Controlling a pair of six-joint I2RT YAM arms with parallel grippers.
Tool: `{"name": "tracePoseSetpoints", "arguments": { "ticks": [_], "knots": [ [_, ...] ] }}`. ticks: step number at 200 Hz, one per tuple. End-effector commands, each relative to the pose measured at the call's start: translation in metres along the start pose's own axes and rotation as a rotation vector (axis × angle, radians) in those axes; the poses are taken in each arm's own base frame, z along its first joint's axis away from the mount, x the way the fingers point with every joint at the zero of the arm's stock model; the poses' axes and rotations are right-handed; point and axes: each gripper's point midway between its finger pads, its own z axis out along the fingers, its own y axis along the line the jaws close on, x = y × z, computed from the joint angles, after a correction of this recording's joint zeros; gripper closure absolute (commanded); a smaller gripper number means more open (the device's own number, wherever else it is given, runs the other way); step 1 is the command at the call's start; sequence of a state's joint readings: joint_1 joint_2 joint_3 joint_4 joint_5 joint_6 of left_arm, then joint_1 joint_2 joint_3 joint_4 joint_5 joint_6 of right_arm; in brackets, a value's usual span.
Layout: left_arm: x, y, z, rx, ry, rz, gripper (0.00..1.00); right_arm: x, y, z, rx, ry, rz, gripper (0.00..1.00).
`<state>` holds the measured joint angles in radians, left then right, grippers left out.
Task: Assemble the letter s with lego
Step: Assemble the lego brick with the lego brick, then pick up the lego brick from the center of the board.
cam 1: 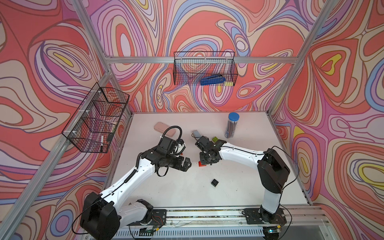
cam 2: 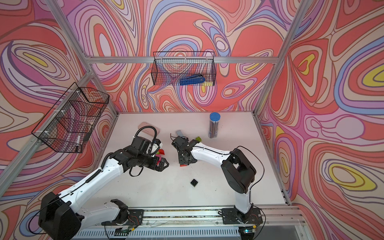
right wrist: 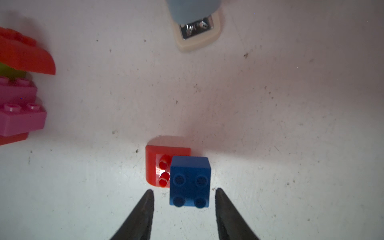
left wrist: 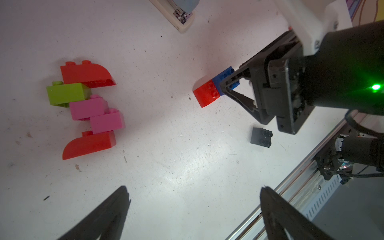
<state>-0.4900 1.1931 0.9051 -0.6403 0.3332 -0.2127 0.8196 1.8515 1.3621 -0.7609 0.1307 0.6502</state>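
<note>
The right pincer hung low over the white table and stood partly open; its two black fingertips were one on each side of a blue brick, with a narrow gap at both sides, so it had hold of nothing; the blue brick lay studs up and touched a red curved brick, of which two studs showed free beside it; whether the blue one sat on the red one or only against it, I could not tell.

The left pincer was opened wide and was empty; it hovered above the table.

Well apart from the blue and red pair lay the joined lego figure, flat on the table; it was a winding chain of five bricks: a red arched brick at one end, then a lime green brick, then two pink bricks stepped one past the other, and a second red arched brick at the other end.

A black brick lay alone in both top views, nearer to the base rail of the robot; a loose lime brick lay close by the wrist of the right arm, near a grey-blue stapler; a pink oblong case and a clear tube of pencils with a blue lid were further back on the table.
</note>
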Motion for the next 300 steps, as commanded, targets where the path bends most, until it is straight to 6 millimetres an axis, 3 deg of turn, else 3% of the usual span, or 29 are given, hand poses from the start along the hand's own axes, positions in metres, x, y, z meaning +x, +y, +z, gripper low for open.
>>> {"name": "tracePoseSetpoints", "arguments": {
  "ticks": [1,37,85,117,199,300],
  "knots": [
    [0.005,0.000,0.000,0.010,0.021,0.001,0.00,-0.006,-0.002,-0.031,-0.034,-0.061,0.005,0.48],
    [0.004,-0.014,-0.006,0.084,0.016,-0.024,0.00,0.024,0.007,-0.058,-0.070,-0.068,-0.102,0.48],
    [0.009,-0.015,-0.008,0.088,0.029,-0.037,0.00,0.091,-0.006,-0.053,-0.072,0.025,-0.193,0.46],
    [0.012,-0.015,-0.008,0.091,0.033,-0.044,0.00,0.117,-0.014,-0.047,-0.085,0.054,-0.232,0.45],
    [0.027,-0.021,-0.016,0.136,0.021,-0.095,0.00,0.133,-0.022,-0.014,-0.054,0.093,-0.331,0.45],
    [0.032,-0.022,-0.012,0.151,0.036,-0.122,0.00,0.139,-0.031,0.001,0.002,0.128,-0.368,0.54]
  ]
}}
